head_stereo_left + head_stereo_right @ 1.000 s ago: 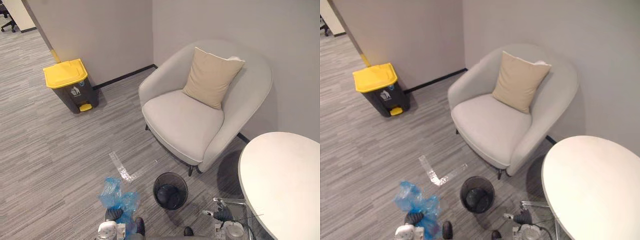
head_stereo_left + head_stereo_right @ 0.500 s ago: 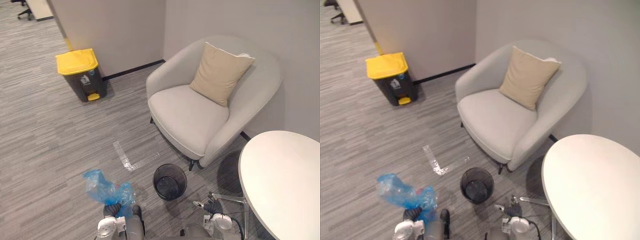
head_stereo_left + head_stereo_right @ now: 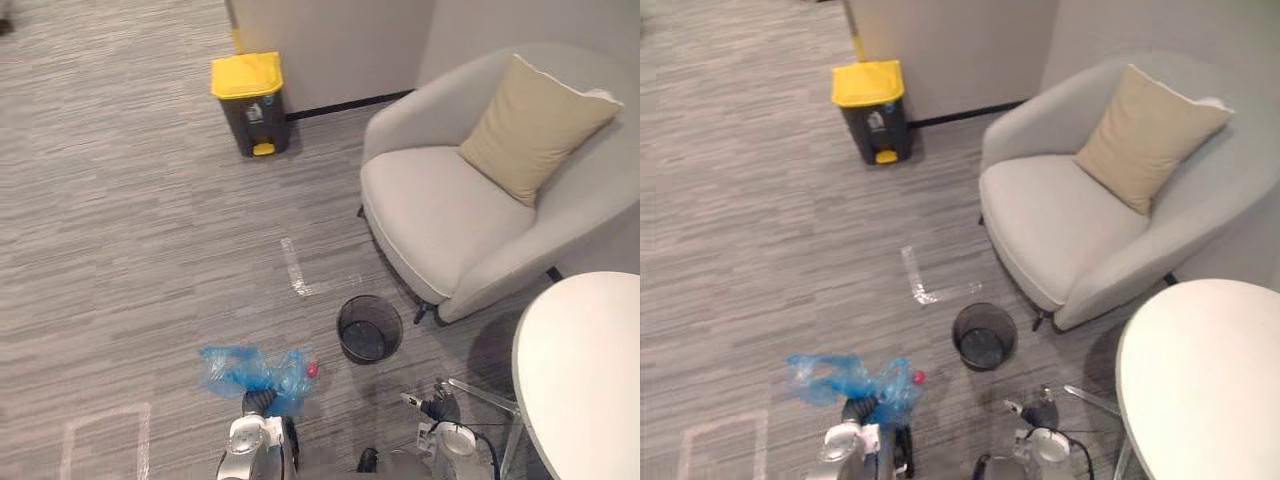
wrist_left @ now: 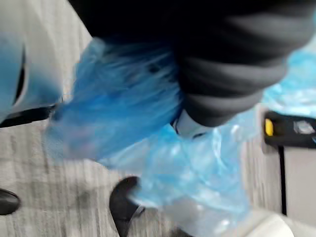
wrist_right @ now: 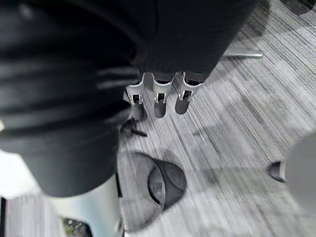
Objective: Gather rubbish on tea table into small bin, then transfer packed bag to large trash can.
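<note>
A crumpled blue plastic bag (image 3: 255, 368) with something red inside hangs low over the carpet, and my left hand (image 3: 258, 402) is shut on its bunched top. Up close, the blue bag (image 4: 148, 128) billows past that hand's dark cover. The small black mesh bin (image 3: 369, 328) stands on the floor just right of the bag. The large dark trash can with a yellow lid (image 3: 250, 103) stands far ahead by the wall. My right hand (image 3: 437, 408) hangs low beside the round white tea table (image 3: 590, 380); its fingers (image 5: 158, 96) are relaxed and hold nothing.
A light grey armchair (image 3: 470, 210) with a beige cushion (image 3: 535, 115) stands between the table and the wall. Tape marks lie on the grey carpet, an L (image 3: 297, 270) ahead of the mesh bin and a square outline (image 3: 100, 440) at lower left.
The camera has swung left, so the chair and table sit further right and the yellow-lidded can nearer the middle. The blue bag has spread sideways in my left hand.
</note>
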Robot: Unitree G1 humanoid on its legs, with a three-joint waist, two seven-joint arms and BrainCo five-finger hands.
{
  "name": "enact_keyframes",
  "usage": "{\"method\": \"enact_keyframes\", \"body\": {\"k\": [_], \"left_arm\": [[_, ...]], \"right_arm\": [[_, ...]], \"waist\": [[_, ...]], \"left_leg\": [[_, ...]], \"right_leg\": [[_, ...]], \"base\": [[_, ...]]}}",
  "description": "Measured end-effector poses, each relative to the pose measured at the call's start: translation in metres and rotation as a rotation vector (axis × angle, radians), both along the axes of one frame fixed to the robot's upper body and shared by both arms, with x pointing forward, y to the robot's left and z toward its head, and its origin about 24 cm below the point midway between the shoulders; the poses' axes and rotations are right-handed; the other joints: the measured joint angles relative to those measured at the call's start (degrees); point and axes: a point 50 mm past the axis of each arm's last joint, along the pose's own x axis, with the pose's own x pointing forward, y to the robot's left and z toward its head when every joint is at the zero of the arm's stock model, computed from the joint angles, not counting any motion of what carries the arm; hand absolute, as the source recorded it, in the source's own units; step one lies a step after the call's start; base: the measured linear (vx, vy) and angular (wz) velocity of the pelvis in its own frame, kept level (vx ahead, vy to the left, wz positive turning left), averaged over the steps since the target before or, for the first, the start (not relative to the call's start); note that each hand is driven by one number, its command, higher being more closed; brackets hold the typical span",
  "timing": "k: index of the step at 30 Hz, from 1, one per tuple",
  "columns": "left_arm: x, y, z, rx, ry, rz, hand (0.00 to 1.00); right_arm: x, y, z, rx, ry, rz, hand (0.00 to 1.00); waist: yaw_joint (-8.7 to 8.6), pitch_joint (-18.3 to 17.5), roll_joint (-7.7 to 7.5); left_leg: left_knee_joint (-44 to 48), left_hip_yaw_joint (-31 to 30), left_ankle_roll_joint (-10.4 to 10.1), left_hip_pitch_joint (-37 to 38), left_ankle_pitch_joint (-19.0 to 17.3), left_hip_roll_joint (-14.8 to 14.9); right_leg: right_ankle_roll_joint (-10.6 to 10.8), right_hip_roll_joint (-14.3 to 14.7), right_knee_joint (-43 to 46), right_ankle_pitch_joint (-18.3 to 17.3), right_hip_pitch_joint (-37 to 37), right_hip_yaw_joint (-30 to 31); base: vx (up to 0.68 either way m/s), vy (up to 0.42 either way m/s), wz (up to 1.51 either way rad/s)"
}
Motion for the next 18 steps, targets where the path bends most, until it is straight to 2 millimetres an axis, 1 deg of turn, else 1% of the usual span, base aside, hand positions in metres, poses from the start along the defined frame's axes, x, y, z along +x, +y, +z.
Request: {"method": "enact_keyframes", "body": {"k": [1, 2, 3, 4, 5, 6, 7, 8, 9, 10, 11, 12, 13, 14, 15, 16, 17, 18], "left_arm": [[-0.004, 0.007, -0.003, 0.029, 0.026, -0.023, 1.0], [-0.005, 0.01, -0.003, 0.039, 0.029, -0.027, 1.0], [-0.008, 0.017, -0.005, 0.059, 0.041, -0.031, 1.0], [-0.011, 0.02, -0.006, 0.067, 0.051, -0.029, 1.0], [-0.012, 0.022, -0.006, 0.072, 0.055, -0.028, 1.0], [-0.016, 0.031, -0.007, 0.095, 0.068, -0.028, 1.0], [-0.017, 0.033, -0.007, 0.103, 0.074, -0.03, 1.0], [-0.018, 0.034, -0.008, 0.108, 0.078, -0.032, 1.0], [-0.022, 0.037, -0.009, 0.115, 0.089, -0.028, 1.0], [-0.024, 0.038, -0.009, 0.114, 0.093, -0.019, 1.0], [-0.024, 0.039, -0.009, 0.115, 0.093, -0.018, 1.0], [-0.025, 0.04, -0.01, 0.117, 0.097, -0.018, 1.0], [-0.026, 0.042, -0.01, 0.124, 0.101, -0.018, 1.0], [-0.025, 0.042, -0.01, 0.124, 0.103, -0.018, 1.0], [-0.022, 0.043, -0.009, 0.127, 0.097, -0.018, 1.0], [-0.023, 0.044, -0.008, 0.13, 0.097, -0.017, 1.0], [-0.026, 0.05, -0.009, 0.136, 0.108, 0.005, 1.0], [-0.026, 0.05, -0.009, 0.136, 0.108, 0.008, 1.0]], "right_arm": [[-0.002, 0.005, -0.004, 0.018, 0.028, 0.003, 0.0], [-0.003, 0.006, -0.005, 0.022, 0.035, 0.004, 0.0], [-0.004, 0.006, -0.006, 0.024, 0.044, 0.005, 0.0], [-0.006, 0.005, -0.008, 0.024, 0.061, 0.003, 0.0], [-0.007, 0.005, -0.008, 0.024, 0.065, 0.004, 0.0], [-0.005, 0.006, -0.008, 0.025, 0.067, 0.007, 0.0], [-0.003, 0.006, -0.008, 0.026, 0.063, 0.009, 0.0], [-0.002, 0.006, -0.008, 0.025, 0.061, 0.009, 0.0], [0.0, 0.005, -0.007, 0.025, 0.058, 0.004, 0.0], [-0.001, 0.006, -0.007, 0.025, 0.063, 0.004, 0.0], [-0.001, 0.006, -0.008, 0.024, 0.064, 0.005, 0.0], [-0.002, 0.006, -0.008, 0.019, 0.071, 0.014, 0.0], [-0.004, 0.002, -0.009, 0.006, 0.082, 0.019, 0.0], [-0.003, 0.003, -0.009, 0.006, 0.08, 0.025, 0.0], [-0.003, 0.008, -0.009, 0.021, 0.08, 0.026, 0.0], [-0.004, 0.011, -0.01, 0.03, 0.081, 0.029, 0.0], [-0.001, 0.014, -0.009, 0.039, 0.07, 0.032, 0.0], [-0.001, 0.014, -0.009, 0.038, 0.07, 0.032, 0.0]], "waist": [[0.04, -0.4, -1.02], [0.02, -0.5, -1.09], [-0.1, -0.5, -1.04], [-0.15, -0.5, -0.98], [-0.12, -0.5, -0.99], [-0.01, -0.5, -1.08], [-0.01, -0.5, -1.2], [0.0, -0.5, -1.24], [0.05, -0.2, -1.62], [0.04, 0.1, -2.13], [0.05, 0.1, -2.15], [0.04, 0.2, -2.35], [-0.25, 0.7, -2.64], [-0.3, 0.8, -2.57], [-0.74, 1.3, -2.47], [-0.78, 1.6, -2.39], [-0.86, 1.7, -3.15], [-0.86, 1.6, -3.4]], "left_leg": [[-5.0, -0.4, 0.7, 1.2, 3.1, -2.5], [-6.6, -0.8, 0.9, 1.7, 4.0, -3.2], [-8.8, -1.9, 1.6, 2.4, 5.3, -4.6], [-9.3, -3.0, 2.1, 2.5, 5.7, -5.5], [-9.3, -3.2, 2.3, 2.5, 5.8, -5.7], [-9.4, -3.9, 2.6, 2.5, 6.0, -6.4], [-9.2, -4.5, 2.9, 2.5, 5.9, -7.3], [-9.0, -4.6, 3.2, 2.5, 5.7, -7.5], [-7.2, -5.0, 4.1, 2.0, 4.2, -8.2], [-3.7, -5.5, 4.8, 0.9, 1.7, -8.9], [-2.6, -5.8, 4.9, 0.5, 0.8, -9.2], [-0.4, -6.4, 5.2, 0.2, -1.2, -9.9], [1.8, -8.0, 5.6, 0.5, -3.8, -11.0], [2.4, -8.5, 6.0, 0.5, -4.3, -11.1], [2.8, -9.9, 6.7, 1.5, -5.1, -11.1], [2.8, -10.4, 6.9, 1.9, -5.4, -11.0], [2.6, -11.6, 7.2, 3.1, -6.6, -11.0], [2.5, -11.9, 7.3, 3.4, -6.9, -11.0]], "right_leg": [[1.2, -0.3, -4.0, 2.3, 1.2, 0.0], [1.3, -0.3, -5.6, 3.3, 1.9, -0.1], [2.1, -0.6, -8.9, 5.1, 3.6, -0.7], [2.6, -1.0, -10.2, 5.9, 4.7, -1.8], [2.6, -1.1, -10.4, 6.0, 4.9, -2.0], [2.9, -1.4, -10.9, 6.3, 5.5, -2.4], [3.2, -2.1, -10.8, 6.1, 5.3, -2.8], [3.4, -2.3, -10.6, 5.8, 5.3, -2.9], [4.5, -3.6, -8.7, 3.7, 5.1, -3.0], [5.8, -4.8, -5.6, 1.7, 4.7, -2.9], [6.2, -5.2, -4.6, 1.1, 4.7, -2.9], [7.9, -6.2, -2.8, -0.4, 5.1, -2.9], [7.5, -7.6, 4.6, 0.3, 4.4, -0.5], [6.2, -8.0, 8.9, 1.3, 2.7, 1.4], [4.0, -7.6, 19.4, 4.2, -3.0, 6.2], [3.9, -7.0, 21.7, 4.2, -4.2, 7.5], [4.2, -4.4, 24.1, 1.2, -7.5, 9.3], [4.1, -3.8, 23.7, 0.6, -8.0, 9.2]], "base": [[-0.04, 0.156, 0.53], [-0.02, 0.137, 0.44], [-0.02, 0.143, 0.41], [-0.02, 0.143, 0.43], [-0.04, 0.119, 0.39], [-0.06, 0.103, 0.29], [-0.08, 0.128, 0.26], [-0.07, 0.119, 0.18], [-0.03, 0.141, 0.22], [-0.01, 0.142, 0.25], [0.04, 0.158, 0.29], [0.15, 0.157, 0.29], [0.16, 0.177, 0.33], [0.21, 0.171, 0.44], [0.1, 0.111, 0.37], [0.25, 0.096, 0.52], [0.17, 0.031, 0.35], [0.35, 0.023, 0.39]]}}
